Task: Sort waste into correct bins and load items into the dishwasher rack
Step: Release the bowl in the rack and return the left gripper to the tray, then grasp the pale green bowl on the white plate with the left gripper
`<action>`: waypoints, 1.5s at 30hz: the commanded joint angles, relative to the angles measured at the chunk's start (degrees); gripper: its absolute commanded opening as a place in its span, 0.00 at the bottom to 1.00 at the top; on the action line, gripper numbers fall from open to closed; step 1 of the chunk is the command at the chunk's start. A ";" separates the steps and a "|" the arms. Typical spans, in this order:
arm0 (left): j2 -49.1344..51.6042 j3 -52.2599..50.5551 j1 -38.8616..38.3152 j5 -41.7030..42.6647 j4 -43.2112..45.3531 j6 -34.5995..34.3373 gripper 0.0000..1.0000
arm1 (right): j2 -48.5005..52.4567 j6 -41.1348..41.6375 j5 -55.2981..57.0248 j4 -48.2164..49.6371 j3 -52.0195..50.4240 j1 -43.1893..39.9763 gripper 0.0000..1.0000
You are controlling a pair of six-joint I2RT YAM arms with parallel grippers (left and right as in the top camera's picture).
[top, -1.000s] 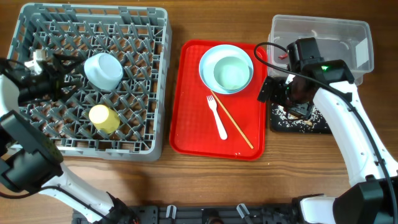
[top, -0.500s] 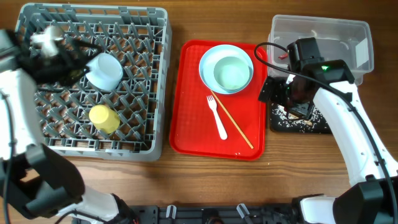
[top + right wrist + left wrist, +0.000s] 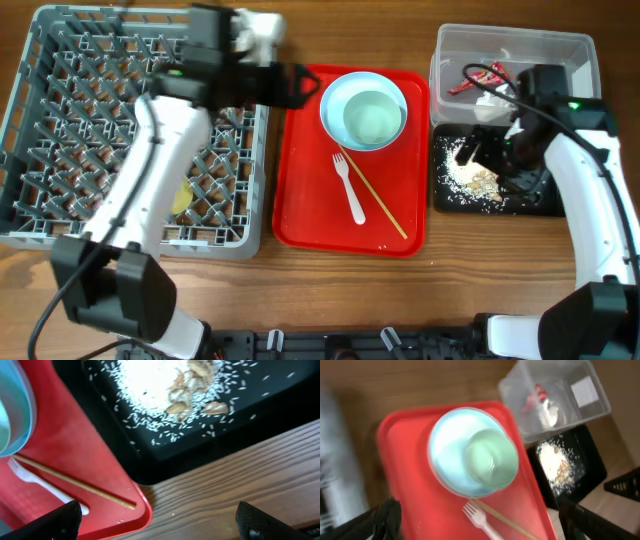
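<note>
At the left stands the large square grey plastic dishwasher rack (image 3: 60, 150), and the small yellow cup (image 3: 182, 200) shows in it, partly under the left arm. The left gripper (image 3: 298, 85) hangs over the left edge of the flat red plastic tray (image 3: 300, 200). Its jaws stand wide apart, and the round white plate (image 3: 442, 445) carrying the pale green bowl (image 3: 492, 457) lies ahead of the fingertips, not between them. Nearer the tray's front edge lie the white plastic fork (image 3: 352, 190) and the thin wooden chopsticks (image 3: 380, 205). To the right, the clear rectangular plastic tub (image 3: 560, 50) holds the shiny red snack wrapper (image 3: 478, 78) and the crumpled white tissue (image 3: 492, 103). The right gripper (image 3: 490, 155), jaws also wide apart, hovers over the shallow black rectangular tray (image 3: 520, 205), and the whitish-tan rice-like scraps (image 3: 170, 385) lie ahead of its fingertips.
</note>
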 commanded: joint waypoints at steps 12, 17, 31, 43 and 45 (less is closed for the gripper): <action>11.50 -0.13 -20.33 -19.10 18.05 -2.32 1.00 | -1.07 -3.19 0.35 -0.98 1.22 -3.69 1.00; 17.70 -0.13 -22.84 -20.96 18.45 -2.32 0.95 | -1.07 -3.21 0.33 -0.96 1.22 -3.69 1.00; 23.91 -0.13 -22.88 -37.44 8.74 -2.32 0.50 | -1.07 -3.19 0.13 -0.76 1.22 -3.69 1.00; 23.91 -0.13 -22.91 -37.44 8.96 -2.32 0.24 | -1.07 -3.19 0.13 -0.79 1.22 -3.69 0.99; 23.91 -0.13 -22.91 -37.44 8.96 -2.32 0.18 | -1.07 -3.19 0.15 -0.79 1.22 -3.69 1.00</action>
